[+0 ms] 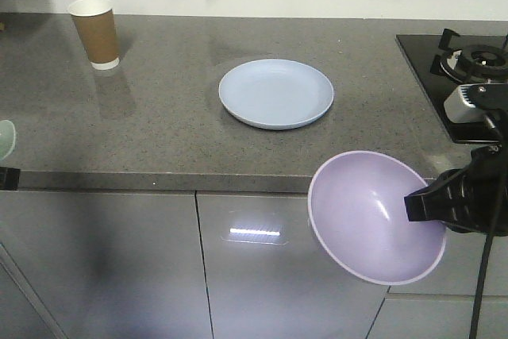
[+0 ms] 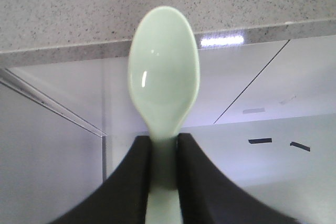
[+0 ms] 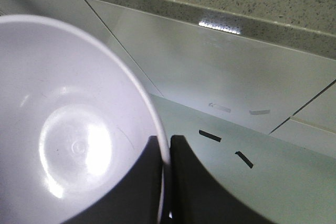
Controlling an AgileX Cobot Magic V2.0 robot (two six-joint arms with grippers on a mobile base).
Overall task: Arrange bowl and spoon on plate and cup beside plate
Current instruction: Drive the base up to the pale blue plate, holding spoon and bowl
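Observation:
The pale blue plate (image 1: 276, 93) lies on the grey counter, with nothing on it. Far back at the left stands the brown paper cup (image 1: 95, 32), upright. My right gripper (image 1: 422, 202) is shut on the rim of the lavender bowl (image 1: 373, 218), holding it tilted in the air in front of the counter edge; in the right wrist view the gripper (image 3: 165, 150) pinches the bowl's (image 3: 68, 140) wall. My left gripper (image 2: 164, 153) is shut on the handle of the mint-green spoon (image 2: 164, 72), whose scoop (image 1: 5, 137) peeks in at the left edge of the front view.
A black gas hob (image 1: 464, 65) takes up the counter's right end. Grey cabinet doors (image 1: 262, 275) run below the counter edge (image 1: 159, 182). A white wall backs the counter.

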